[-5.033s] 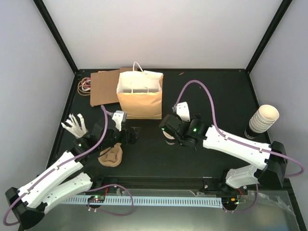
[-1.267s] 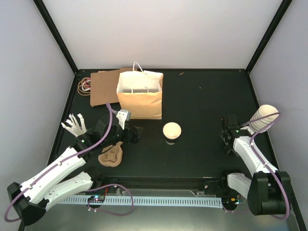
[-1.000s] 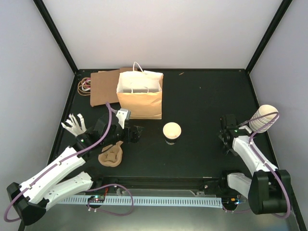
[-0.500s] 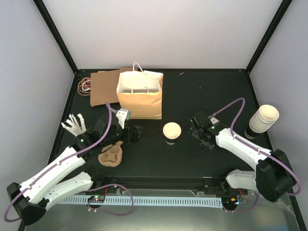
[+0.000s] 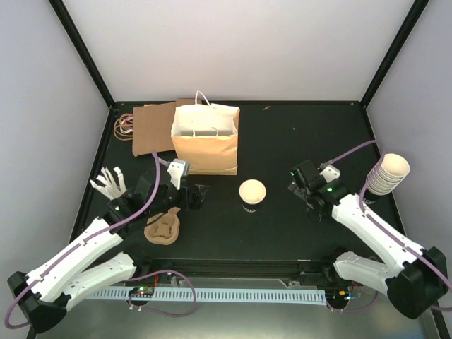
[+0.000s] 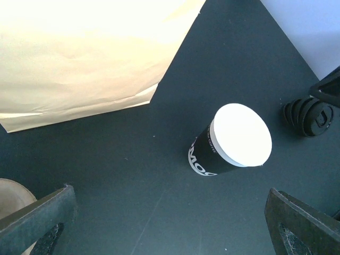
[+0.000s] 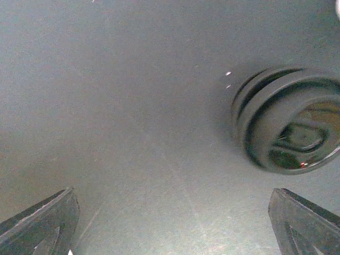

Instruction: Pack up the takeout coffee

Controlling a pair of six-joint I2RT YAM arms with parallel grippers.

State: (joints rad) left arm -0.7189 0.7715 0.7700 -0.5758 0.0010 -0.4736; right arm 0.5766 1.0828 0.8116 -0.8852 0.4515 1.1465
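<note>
Jaws of left gripper (image 5: 195, 197) and right gripper (image 5: 300, 182) stand apart, empty. Dark coffee cup (image 5: 252, 194) sits upright between them, unpacked; right gripper hovers over black lid stack (image 7: 289, 127), presumably for capping. Open paper bag (image 5: 205, 138) stands farther back, left of centre.

In the left wrist view we see only the tips of the left gripper's (image 6: 170, 192) fingers (image 6: 37, 218), which the lower corners cut off. Ahead and to its left, the paper bag (image 6: 79, 64) runs out past the top and left edges. A tan pulp piece (image 6: 9, 199) is mostly hidden behind the left finger. In the right wrist view, the stack of black lids (image 7: 289, 125), ahead and right of the right gripper (image 7: 172, 192), is blurred and clipped by the right edge, so we cannot count them.
</note>
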